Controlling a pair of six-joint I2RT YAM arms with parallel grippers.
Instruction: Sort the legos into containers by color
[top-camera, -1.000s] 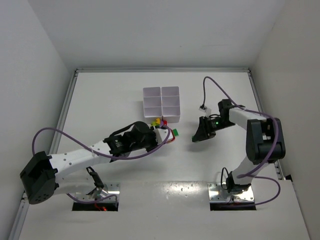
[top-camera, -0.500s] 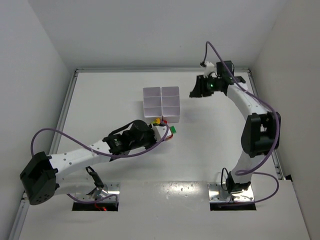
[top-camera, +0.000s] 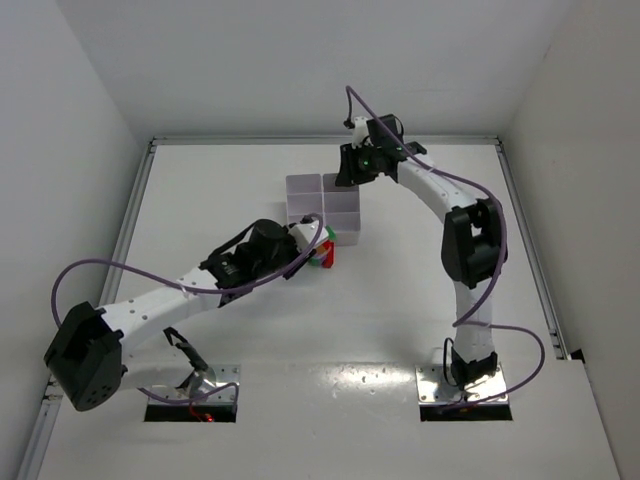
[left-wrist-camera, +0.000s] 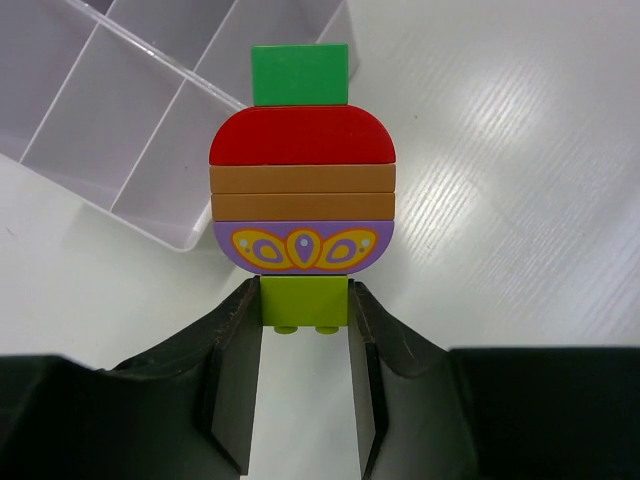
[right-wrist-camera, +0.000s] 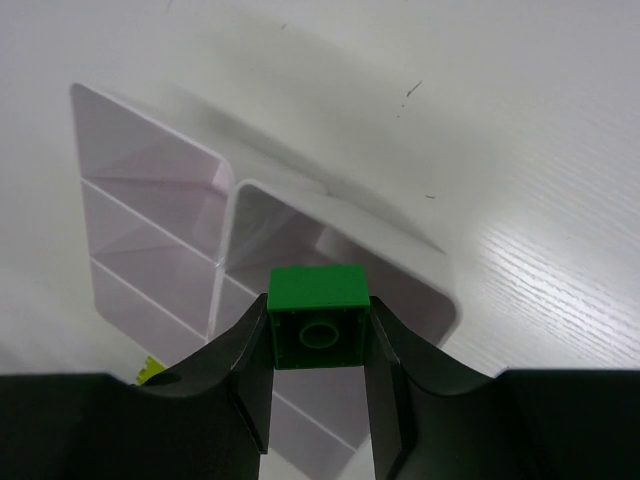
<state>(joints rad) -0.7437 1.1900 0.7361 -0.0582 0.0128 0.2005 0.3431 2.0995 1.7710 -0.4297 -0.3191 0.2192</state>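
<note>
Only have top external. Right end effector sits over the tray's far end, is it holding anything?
Observer: Yes. The right wrist view shows the right end effector shut on a single green brick, above a far compartment of the tray.
Operator: And the left? I just see a colored clump.
Observer: The left end effector grips a lime brick at the base of a stack: purple patterned, two tan layers, red, green on top.

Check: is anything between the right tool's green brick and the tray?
Nothing visible. The right tool holds the green brick over an open compartment of the tray, and what shows of that compartment looks bare.
</note>
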